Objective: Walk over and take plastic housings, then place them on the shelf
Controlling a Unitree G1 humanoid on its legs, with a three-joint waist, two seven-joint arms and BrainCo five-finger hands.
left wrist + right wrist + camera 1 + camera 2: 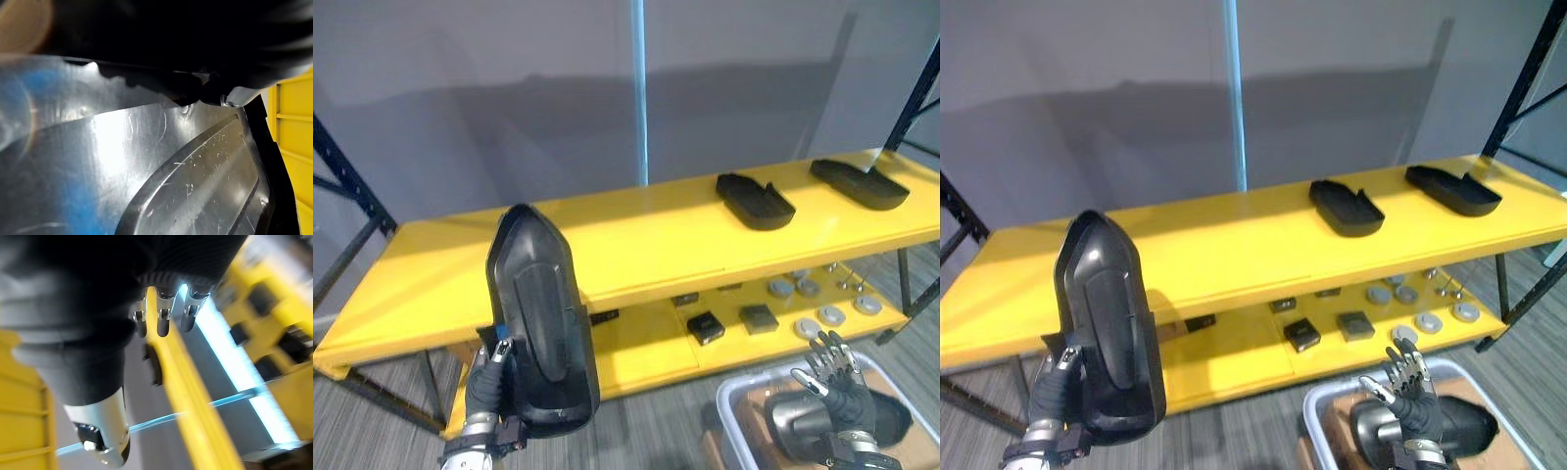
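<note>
Left hand [489, 384] grips housing [543, 313] by its lower edge, lower left, held upright; I reckon that's to clear the shelf [646, 235] lip. Right hand [832, 377] is spread and empty over the bin [736, 390], lower right. Shelved pair [754, 199] sits upper right.

Upper shelf board [636, 235] spans the view from 9 to 3 o'clock. On it, toward 2 o'clock, lie the inner housing [755, 200] and, to its right, the outer housing [859, 182], set apart. Beneath, the lower board [646, 343] carries small parts [759, 318] toward 4 o'clock. At 7 o'clock, before the shelf, the left hand [489, 387] holds a third housing [540, 313] upright. At 5 o'clock the right hand [837, 382] hangs over a bin [729, 401].
</note>
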